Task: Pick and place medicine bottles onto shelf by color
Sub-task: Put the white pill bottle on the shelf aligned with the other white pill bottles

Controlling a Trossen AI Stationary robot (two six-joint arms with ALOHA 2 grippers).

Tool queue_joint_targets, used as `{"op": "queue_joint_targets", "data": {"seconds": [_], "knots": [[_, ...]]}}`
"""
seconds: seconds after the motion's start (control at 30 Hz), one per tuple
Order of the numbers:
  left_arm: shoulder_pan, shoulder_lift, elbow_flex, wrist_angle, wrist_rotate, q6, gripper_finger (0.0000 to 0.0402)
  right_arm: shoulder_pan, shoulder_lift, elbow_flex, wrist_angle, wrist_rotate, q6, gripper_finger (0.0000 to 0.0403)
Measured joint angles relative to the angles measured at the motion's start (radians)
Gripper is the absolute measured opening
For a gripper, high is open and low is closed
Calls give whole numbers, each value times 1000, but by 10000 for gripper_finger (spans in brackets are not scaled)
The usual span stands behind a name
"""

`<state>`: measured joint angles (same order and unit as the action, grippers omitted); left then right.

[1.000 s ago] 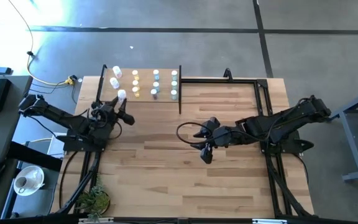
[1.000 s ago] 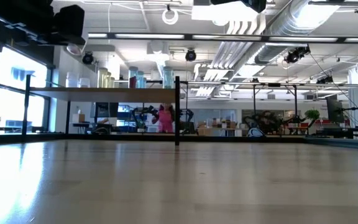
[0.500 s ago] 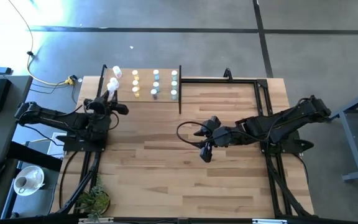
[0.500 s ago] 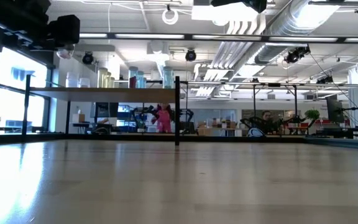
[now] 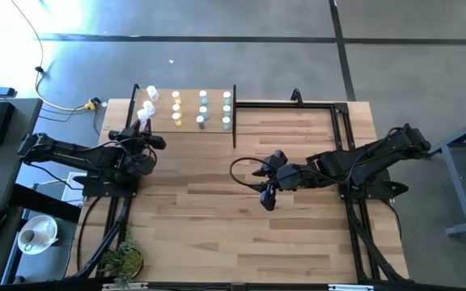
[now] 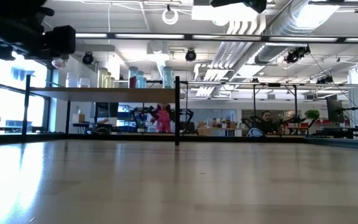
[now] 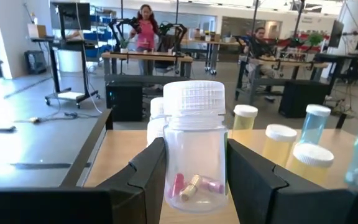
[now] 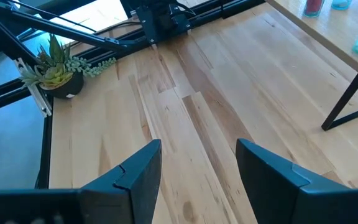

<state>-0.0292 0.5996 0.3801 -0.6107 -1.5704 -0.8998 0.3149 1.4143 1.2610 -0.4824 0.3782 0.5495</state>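
The shelf [image 5: 188, 110] stands at the table's far left and carries columns of medicine bottles: white [image 5: 150, 95], yellow [image 5: 176, 107], blue [image 5: 203, 109] and pale green [image 5: 226, 109]. My left gripper [image 5: 145, 124] is at the shelf's near left corner, shut on a clear bottle with a white cap [image 7: 194, 152] that has pills inside. The other white bottles [image 7: 156, 118] stand right behind it. My right gripper [image 5: 267, 196] is open and empty over the middle of the table. My left gripper pinches the clear bottle's body [image 7: 166, 163] between its two fingers, below the ribbed white cap. The fingers [image 7: 146, 177] come level from the table's near left side. The bottle stands upright in the hold. I cannot tell whether its base rests on the shelf.
Black posts [image 5: 234, 117] rise at the shelf's corners. A black frame [image 5: 298, 103] runs along the table's far right. A cable loop [image 5: 245, 171] lies by my right gripper. A potted plant [image 5: 124, 260] sits at the near left corner. People show in the room beyond.
My left gripper has carried the clear bottle toward the table's far left, up to the white column on the shelf, and has come lower. The bottle has stayed upright in the hold.
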Motion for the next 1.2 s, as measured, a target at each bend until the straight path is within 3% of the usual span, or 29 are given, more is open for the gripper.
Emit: {"op": "queue_joint_targets", "data": {"seconds": [0.2,0.5,0.9,1.1,1.2], "knots": [[-18,4,0,4,16,89,133,0,0,0,0,0,0,197],[-79,-10,0,108,160,345,133,-46,0,0,49,5,-61,197],[-105,-125,0,506,405,818,133,-105,0,0,224,-19,-241,197],[-104,-222,1,553,481,929,133,-125,0,0,332,-34,-391,197],[-104,-260,1,554,584,953,133,-136,0,0,401,-93,-531,197]]}}
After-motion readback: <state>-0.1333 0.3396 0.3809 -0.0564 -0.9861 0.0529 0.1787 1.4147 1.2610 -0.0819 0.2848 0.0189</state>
